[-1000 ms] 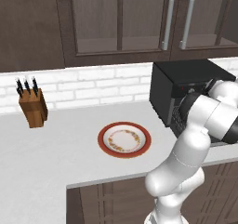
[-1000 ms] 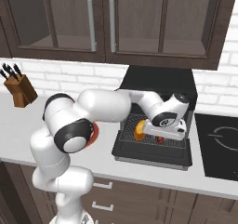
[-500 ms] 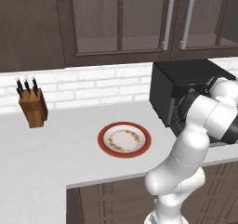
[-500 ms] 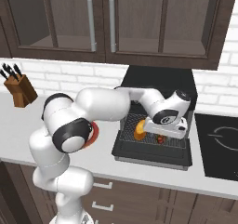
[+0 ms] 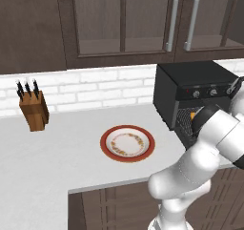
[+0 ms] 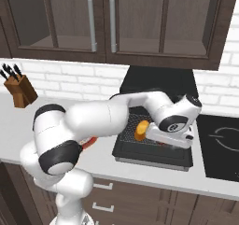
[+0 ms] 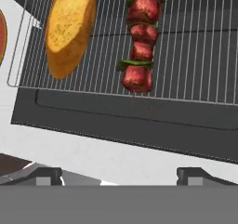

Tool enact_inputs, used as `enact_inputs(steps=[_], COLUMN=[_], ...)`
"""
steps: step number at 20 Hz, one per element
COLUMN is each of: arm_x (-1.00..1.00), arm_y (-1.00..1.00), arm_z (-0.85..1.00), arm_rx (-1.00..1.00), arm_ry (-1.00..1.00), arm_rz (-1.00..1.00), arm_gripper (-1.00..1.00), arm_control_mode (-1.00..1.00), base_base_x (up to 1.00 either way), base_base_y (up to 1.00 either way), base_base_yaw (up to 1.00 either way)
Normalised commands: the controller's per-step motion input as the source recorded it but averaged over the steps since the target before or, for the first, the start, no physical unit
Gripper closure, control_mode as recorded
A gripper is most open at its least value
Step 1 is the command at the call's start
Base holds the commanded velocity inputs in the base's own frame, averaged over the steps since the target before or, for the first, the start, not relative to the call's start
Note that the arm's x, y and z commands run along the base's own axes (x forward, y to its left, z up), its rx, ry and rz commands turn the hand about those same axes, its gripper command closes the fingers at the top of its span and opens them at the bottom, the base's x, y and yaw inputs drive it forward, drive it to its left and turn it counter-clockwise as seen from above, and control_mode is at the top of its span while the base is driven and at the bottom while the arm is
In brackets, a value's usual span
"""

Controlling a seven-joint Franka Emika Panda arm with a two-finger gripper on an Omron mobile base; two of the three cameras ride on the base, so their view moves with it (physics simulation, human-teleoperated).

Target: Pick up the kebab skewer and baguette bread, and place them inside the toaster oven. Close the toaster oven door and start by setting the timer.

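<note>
We see the kebab skewer (image 7: 141, 42) and the baguette bread (image 7: 69, 28) lying side by side on the wire rack (image 7: 195, 56) of the toaster oven (image 5: 200, 88), the bread to the skewer's left in the hand view, a clear gap between them. The skewer carries dark red meat chunks with green bits between. The rack juts out over the toaster oven door (image 7: 139, 121), which is folded down flat above the white counter (image 5: 71, 157).

Our gripper (image 7: 118, 174) has its claw spread wide, the two dark fingertips (image 7: 46, 174) far apart at the bottom of the hand view, nothing between them. In the right base view the hand (image 6: 175, 133) hangs over the open door, just beside the bread (image 6: 141, 130).

On the counter to the left of the oven sits a red-rimmed plate (image 5: 127, 143), and farther left a wooden knife block (image 5: 34, 109) stands against the white brick wall. Dark glass-front cabinets (image 5: 124, 24) hang above.
</note>
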Motion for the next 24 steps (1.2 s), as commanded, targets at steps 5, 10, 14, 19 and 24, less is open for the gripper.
enact_inputs(steps=[5,10,14,19,24], arm_x=[-0.53,0.05,0.05,0.0,0.19], arm_y=[0.35,0.24,0.13,0.19,0.01], arm_z=[-0.02,-0.04,-0.1,-0.22,-0.1], arm_rx=[0.0,-0.04,-0.12,-0.12,-0.01], arm_ry=[0.0,0.0,0.01,0.0,0.04], arm_rz=[-0.14,-0.08,-0.07,-0.05,-0.09], arm_gripper=[-1.0,-1.0,-1.0,-1.0,-1.0], arm_control_mode=[-1.0,-1.0,-1.0,-1.0,-1.0], base_base_x=[0.0,0.0,0.0,0.0,0.0], base_base_y=[0.0,0.0,0.0,0.0,0.0], base_base_yaw=[0.0,0.0,0.0,0.0,0.0])
